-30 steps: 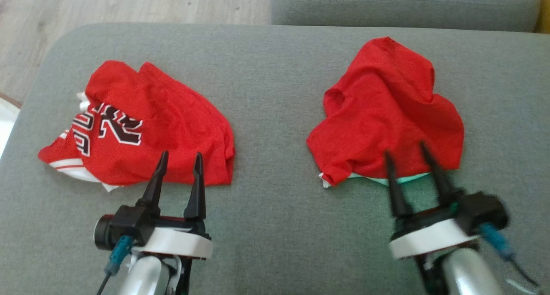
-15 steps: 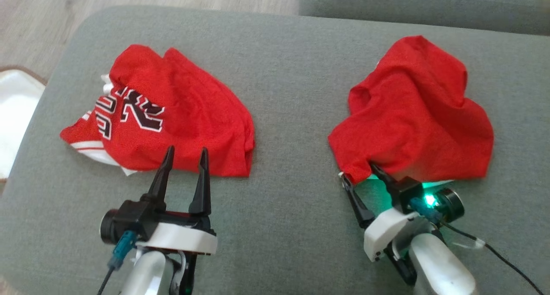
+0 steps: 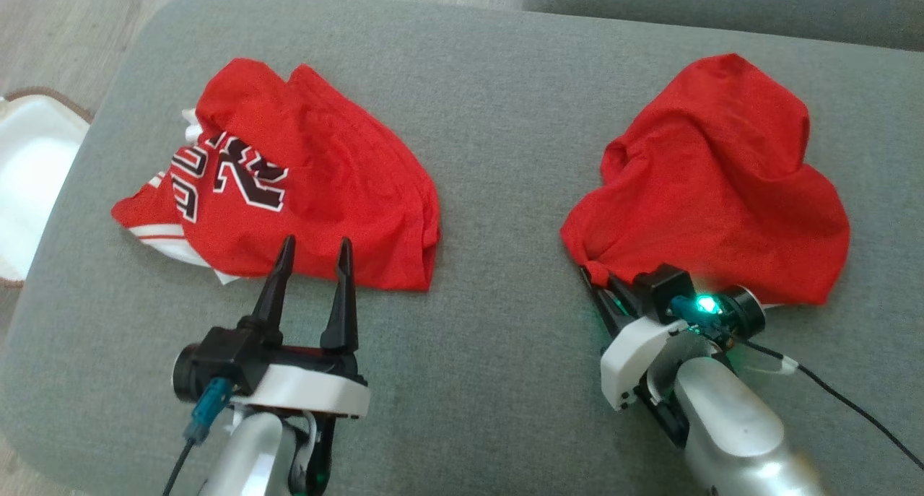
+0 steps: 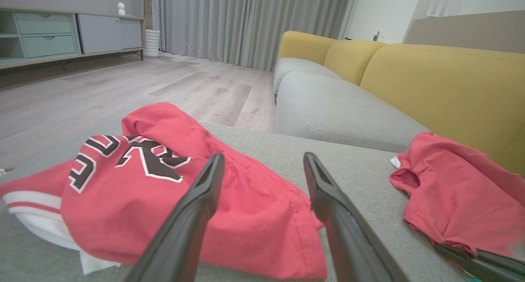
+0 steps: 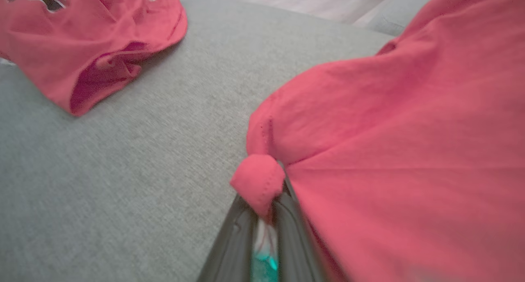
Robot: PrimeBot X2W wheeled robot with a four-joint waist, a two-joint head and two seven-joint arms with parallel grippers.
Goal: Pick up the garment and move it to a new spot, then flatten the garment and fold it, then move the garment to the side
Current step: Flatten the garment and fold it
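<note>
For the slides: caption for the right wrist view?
Right gripper shut on a bunched corner of the plain red garment on the grey cushion; second red garment lies apart.

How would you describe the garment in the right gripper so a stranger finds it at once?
On the grey cushion lie two red garments. The right garment has its near corner pinched in the right gripper. Unlike the left garment, it shows no black lettering.
</note>
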